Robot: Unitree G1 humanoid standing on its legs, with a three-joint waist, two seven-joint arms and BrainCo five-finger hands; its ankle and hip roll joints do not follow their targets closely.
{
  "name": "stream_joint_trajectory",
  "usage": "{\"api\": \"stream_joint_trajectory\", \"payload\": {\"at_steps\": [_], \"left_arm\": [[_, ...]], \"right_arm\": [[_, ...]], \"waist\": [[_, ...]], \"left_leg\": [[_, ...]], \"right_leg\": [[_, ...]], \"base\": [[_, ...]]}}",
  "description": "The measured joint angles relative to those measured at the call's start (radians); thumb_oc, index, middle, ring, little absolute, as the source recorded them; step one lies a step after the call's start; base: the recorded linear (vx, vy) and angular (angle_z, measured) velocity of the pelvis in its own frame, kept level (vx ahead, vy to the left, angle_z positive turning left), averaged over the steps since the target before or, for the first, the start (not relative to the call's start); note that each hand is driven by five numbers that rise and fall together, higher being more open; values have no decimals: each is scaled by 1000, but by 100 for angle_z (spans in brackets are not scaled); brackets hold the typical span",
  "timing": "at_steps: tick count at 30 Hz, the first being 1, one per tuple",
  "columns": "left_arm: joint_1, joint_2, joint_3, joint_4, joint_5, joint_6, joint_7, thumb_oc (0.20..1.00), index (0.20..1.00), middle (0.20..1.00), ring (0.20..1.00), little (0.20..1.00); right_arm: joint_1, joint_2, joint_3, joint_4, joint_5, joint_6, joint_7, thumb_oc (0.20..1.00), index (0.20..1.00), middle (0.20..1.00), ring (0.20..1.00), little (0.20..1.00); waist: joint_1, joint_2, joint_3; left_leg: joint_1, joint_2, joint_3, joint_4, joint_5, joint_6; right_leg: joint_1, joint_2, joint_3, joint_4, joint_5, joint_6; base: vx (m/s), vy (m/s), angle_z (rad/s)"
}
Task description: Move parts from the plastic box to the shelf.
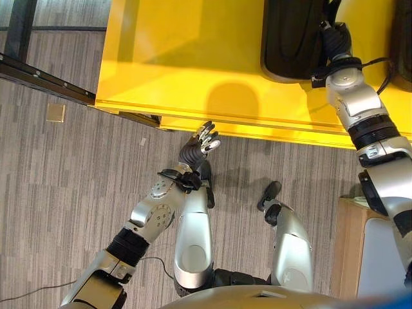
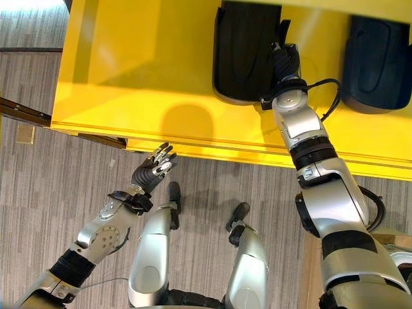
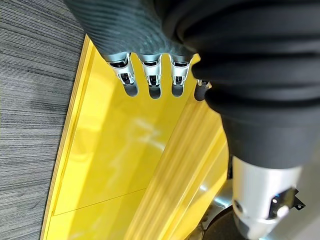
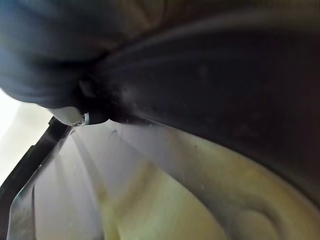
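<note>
Nearest to the camera, the left hand (image 1: 201, 145) hovered with relaxed fingers, empty, before the yellow shelf (image 1: 193, 71). On it lay a black moulded part (image 2: 246, 51); the right hand (image 2: 283, 61) gripped this part, its fingers hidden. It looked stiff, light, smooth; its rim seemed the best grip.

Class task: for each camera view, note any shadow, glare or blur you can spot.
Left eye view: a rounded shadow on the yellow shelf. Left wrist view: pale glare streaks on the shelf past the left hand. Right wrist view: close, blurred dark part; right hand on it.

Workshop — yellow shelf (image 1: 193, 58), black parts (image 2: 244, 51), grey floor (image 1: 58, 180).
</note>
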Motion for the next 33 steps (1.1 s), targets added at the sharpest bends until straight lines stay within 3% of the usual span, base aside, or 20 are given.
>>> {"api": "stream_joint_trajectory", "payload": {"at_steps": [14,15,16,17,33], "left_arm": [[-7,10,2,2,-4,0,0,1000,1000,1000,1000,1000],[-8,11,2,2,-4,1,0,1000,1000,1000,1000,1000],[-9,16,2,2,-5,3,-2,1000,1000,1000,1000,1000],[-9,16,2,2,-4,4,-3,1000,1000,1000,1000,1000],[-33,28,-11,7,-13,4,1,1000,1000,1000,1000,1000]], "right_arm": [[-37,2,42,41,-38,29,-38,200,200,200,200,200],[-40,1,42,40,-38,30,-41,335,335,335,335,335],[-42,1,42,39,-39,29,-44,567,567,567,567,567],[-42,1,42,39,-38,30,-44,1000,1000,1000,1000,1000],[-42,15,29,46,19,32,-123,1000,1000,1000,1000,1000]], "waist": [[2,1,-1],[2,2,-1],[2,2,-1],[2,2,-1],[-4,10,-3]], "left_leg": [[-3,0,2,6,-1,-1],[-6,0,2,6,-1,-1],[-8,1,2,8,-1,-1],[-8,1,3,10,-2,-1],[-7,-1,14,40,-22,5]], "right_leg": [[-13,-4,4,14,-8,-3],[-16,-4,4,15,-8,-4],[-18,-4,6,16,-8,-4],[-18,-4,6,16,-8,-4],[-23,-7,27,29,-8,-4]], "base": [[11,-2,0],[0,0,0],[30,11,-2],[34,18,-4],[16,11,-2]]}}
